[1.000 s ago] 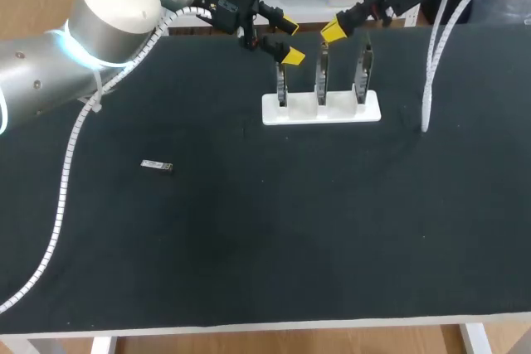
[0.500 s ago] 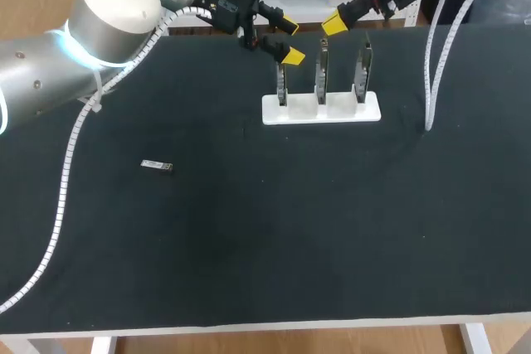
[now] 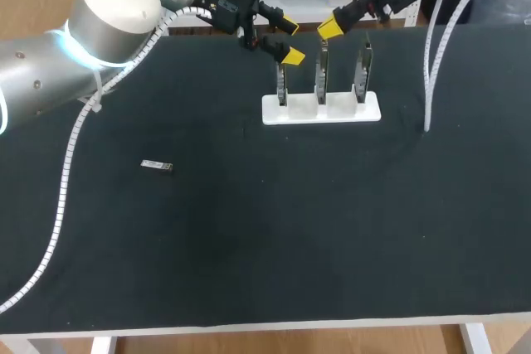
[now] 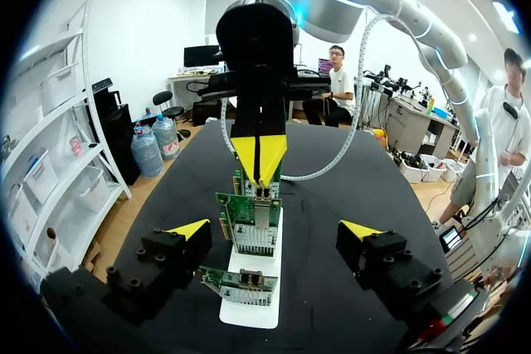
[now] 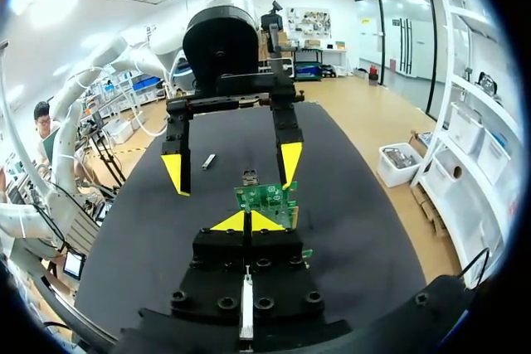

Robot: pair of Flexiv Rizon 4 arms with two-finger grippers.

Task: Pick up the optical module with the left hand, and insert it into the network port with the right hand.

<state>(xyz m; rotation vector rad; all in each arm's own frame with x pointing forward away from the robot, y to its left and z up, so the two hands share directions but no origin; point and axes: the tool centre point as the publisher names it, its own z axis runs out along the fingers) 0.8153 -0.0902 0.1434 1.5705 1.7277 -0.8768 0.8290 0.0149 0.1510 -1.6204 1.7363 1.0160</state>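
The optical module (image 3: 156, 166), a small silver bar, lies flat on the black table at the left, far from both grippers. It also shows small in the right wrist view as the optical module (image 5: 208, 161), beyond the left arm. My left gripper (image 3: 288, 40) hangs open over the left end of the card stand (image 3: 365, 110), holding nothing. In its own view the left gripper (image 4: 274, 230) straddles the network cards (image 4: 253, 221). My right gripper (image 3: 330, 29) is shut and empty, above the middle card. The right gripper (image 5: 247, 221) faces the open left gripper (image 5: 232, 168).
The white stand holds three upright green network cards (image 3: 321, 80) at the table's back middle. White cable conduit (image 3: 66, 172) trails from the left arm across the table's left side; another conduit (image 3: 430, 80) hangs by the right arm.
The right gripper has shifted slightly up and to the left above the cards. The left arm and the module have not moved.
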